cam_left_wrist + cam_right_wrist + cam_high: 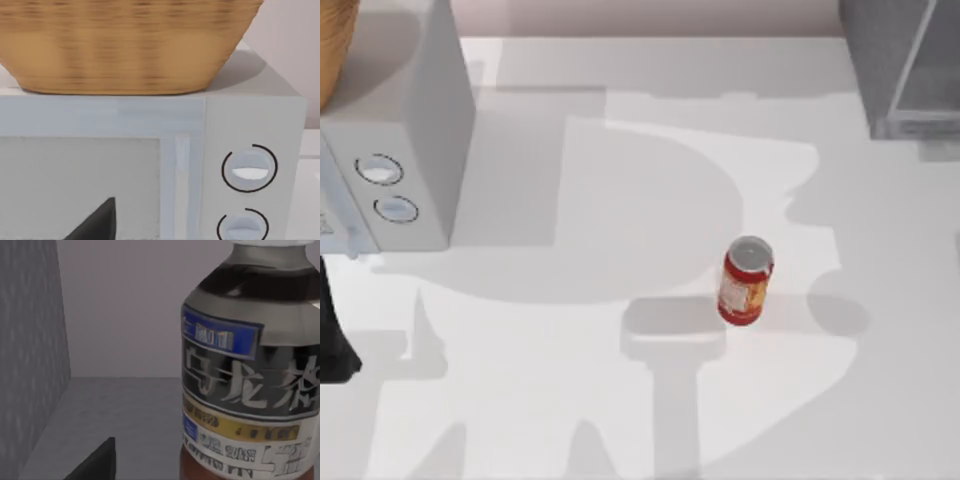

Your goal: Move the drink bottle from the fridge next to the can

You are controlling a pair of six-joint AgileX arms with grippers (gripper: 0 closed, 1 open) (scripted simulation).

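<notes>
The drink bottle (250, 375) looms close in the right wrist view, brown with a blue-white label and the edge of a white cap. It stands on the grey floor of the fridge (115, 410), with grey walls around it. A dark part of my right gripper (97, 462) shows beside the bottle. From above, the fridge (905, 65) sits at the table's far right corner with its translucent panel. The red can (746, 281) stands upright right of the table's middle. My left arm (332, 340) is parked at the left edge, facing the white box.
A white box with two round dials (395, 150) stands at the far left, and a woven basket (125, 45) rests on top of it. The white table (620, 200) lies open between the box, the can and the fridge.
</notes>
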